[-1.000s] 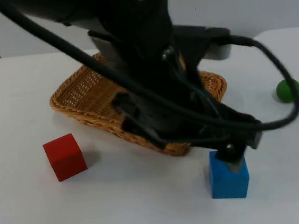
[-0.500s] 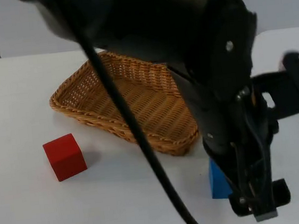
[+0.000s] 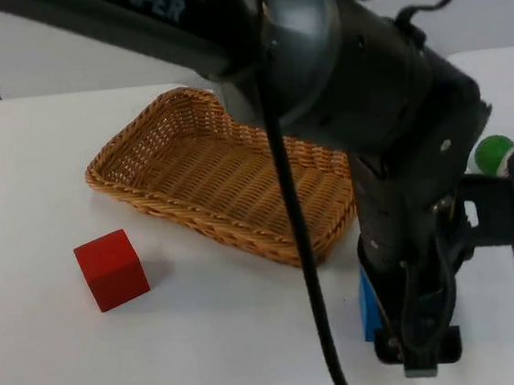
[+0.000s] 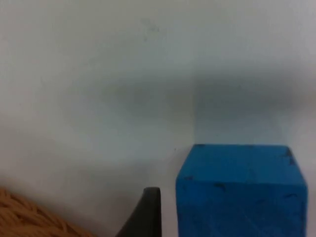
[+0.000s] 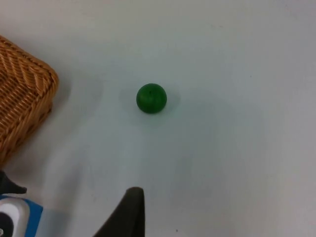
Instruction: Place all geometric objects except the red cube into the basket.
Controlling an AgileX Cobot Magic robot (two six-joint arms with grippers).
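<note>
On my left wrist feed, one black fingertip (image 4: 148, 210) stands just beside the blue cube (image 4: 242, 190), on the side toward the basket, with a thin strip of white table (image 4: 98, 89) between them. I can't see the other finger, so I cannot tell whether the left gripper (image 3: 420, 359) is wide, narrow or closed on anything. From the top view, that gripper hangs low at the near edge of the table, directly over the blue cube (image 3: 366, 305), and the arm covers all but a narrow blue sliver of it. The cube sits on the table just in front of the basket's near right corner, outside it.

On my right wrist feed, a single dark fingertip (image 5: 126, 210) is visible above bare table. I cannot tell the spread of the right gripper either. That camera looks down on the green ball (image 5: 151, 98), which lies on the table a little way off the basket's corner (image 5: 24, 94). In the top view the green ball (image 3: 492, 153) peeks out behind the left arm at the right side of the table.

The wicker basket (image 3: 157, 162) lies mid-table, long and shallow, and the part of its floor that I can see holds nothing; its right end is hidden behind the arm. The red cube (image 3: 111, 269) stands on the table in front of the basket's left end, apart from it.
</note>
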